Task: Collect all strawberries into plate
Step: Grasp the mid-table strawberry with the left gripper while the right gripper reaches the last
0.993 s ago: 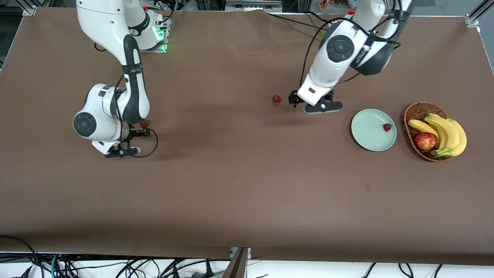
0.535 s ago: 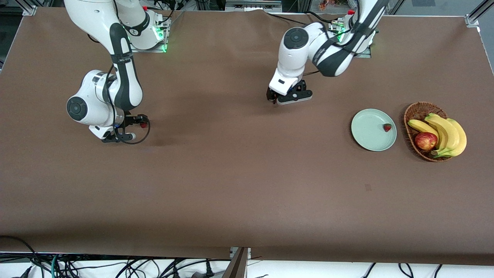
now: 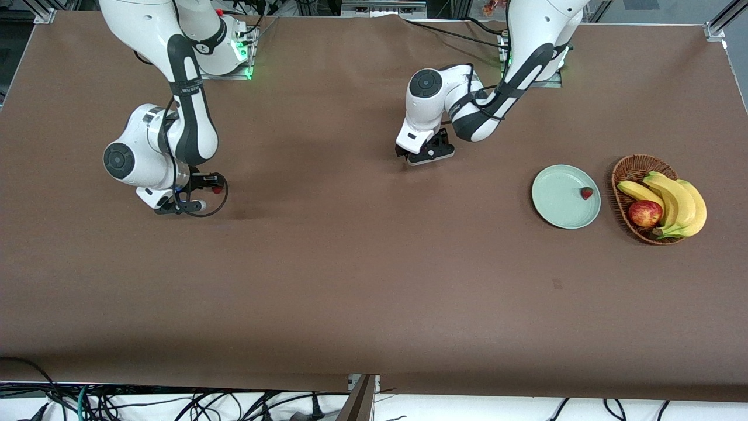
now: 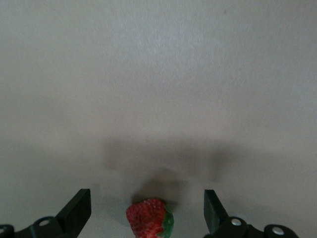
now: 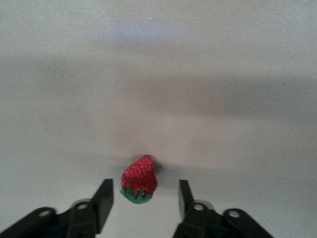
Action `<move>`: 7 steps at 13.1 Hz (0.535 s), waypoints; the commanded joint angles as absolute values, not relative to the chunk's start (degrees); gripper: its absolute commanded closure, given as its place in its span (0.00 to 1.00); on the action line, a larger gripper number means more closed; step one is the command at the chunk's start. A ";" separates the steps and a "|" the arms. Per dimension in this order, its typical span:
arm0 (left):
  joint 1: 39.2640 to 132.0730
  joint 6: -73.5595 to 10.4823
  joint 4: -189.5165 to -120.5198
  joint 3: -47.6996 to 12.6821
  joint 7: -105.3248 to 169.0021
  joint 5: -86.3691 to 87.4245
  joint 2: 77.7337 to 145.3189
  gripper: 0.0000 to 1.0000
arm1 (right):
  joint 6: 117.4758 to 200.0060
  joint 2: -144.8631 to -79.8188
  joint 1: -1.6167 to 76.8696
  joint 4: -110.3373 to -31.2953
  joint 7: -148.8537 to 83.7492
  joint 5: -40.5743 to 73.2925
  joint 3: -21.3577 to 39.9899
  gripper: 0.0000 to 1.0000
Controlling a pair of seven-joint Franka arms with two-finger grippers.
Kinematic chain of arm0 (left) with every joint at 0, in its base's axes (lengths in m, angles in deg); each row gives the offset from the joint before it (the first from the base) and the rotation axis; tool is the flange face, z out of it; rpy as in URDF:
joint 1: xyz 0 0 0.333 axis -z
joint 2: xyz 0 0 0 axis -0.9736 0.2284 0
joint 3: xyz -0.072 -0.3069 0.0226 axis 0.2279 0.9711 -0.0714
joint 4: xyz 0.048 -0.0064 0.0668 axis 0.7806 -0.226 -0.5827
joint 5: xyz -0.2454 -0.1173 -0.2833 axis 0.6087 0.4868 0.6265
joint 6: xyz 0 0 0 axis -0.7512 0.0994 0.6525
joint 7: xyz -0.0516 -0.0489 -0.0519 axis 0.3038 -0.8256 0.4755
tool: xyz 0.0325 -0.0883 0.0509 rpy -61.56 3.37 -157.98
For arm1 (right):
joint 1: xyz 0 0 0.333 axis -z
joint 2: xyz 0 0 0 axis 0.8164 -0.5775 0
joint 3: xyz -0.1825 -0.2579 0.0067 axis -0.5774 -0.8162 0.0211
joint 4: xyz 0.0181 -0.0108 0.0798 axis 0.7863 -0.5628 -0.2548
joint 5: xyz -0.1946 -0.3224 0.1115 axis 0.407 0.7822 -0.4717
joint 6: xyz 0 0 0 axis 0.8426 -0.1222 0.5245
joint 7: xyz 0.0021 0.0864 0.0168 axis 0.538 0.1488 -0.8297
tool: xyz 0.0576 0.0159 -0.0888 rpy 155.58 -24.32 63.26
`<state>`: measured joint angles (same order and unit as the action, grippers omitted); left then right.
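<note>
One strawberry (image 3: 586,193) lies on the pale green plate (image 3: 555,202). A second strawberry (image 4: 148,219) rests on the table between the wide-apart fingers of my open left gripper (image 4: 147,210), touching neither; in the front view that gripper (image 3: 416,155) hides it. The third strawberry (image 5: 139,181) (image 3: 217,189) lies at the tips of my right gripper (image 5: 144,197) (image 3: 205,190). Its fingers stand open with a gap on each side of the berry.
A wicker basket (image 3: 623,175) with bananas (image 3: 678,204) and an apple (image 3: 644,213) stands beside the plate at the left arm's end of the table. A brown cloth (image 3: 374,280) covers the table.
The left gripper moved toward the right arm's end and came down over the mid-table strawberry. The right hand shifted slightly so its berry sits at its fingertips, and its fingers narrowed.
</note>
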<state>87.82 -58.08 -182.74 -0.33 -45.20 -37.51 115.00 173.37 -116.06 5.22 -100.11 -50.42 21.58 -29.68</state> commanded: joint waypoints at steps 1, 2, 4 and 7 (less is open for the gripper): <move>89.18 -57.73 -182.04 -0.24 -48.45 -38.96 115.34 0.00 | 176.01 -115.68 4.45 -101.87 -51.69 18.58 -29.27 0.43; 89.27 -57.73 -182.04 -0.15 -49.15 -38.96 115.44 0.09 | 176.10 -115.68 4.54 -101.87 -51.69 17.44 -28.48 0.43; 89.19 -57.37 -182.04 -0.06 -49.34 -38.96 115.35 0.55 | 176.19 -115.68 4.45 -101.87 -51.69 17.17 -28.21 0.47; 88.57 -57.11 -181.87 0.02 -49.34 -38.96 115.00 0.88 | 176.10 -115.68 4.54 -101.87 -51.69 17.17 -28.21 0.61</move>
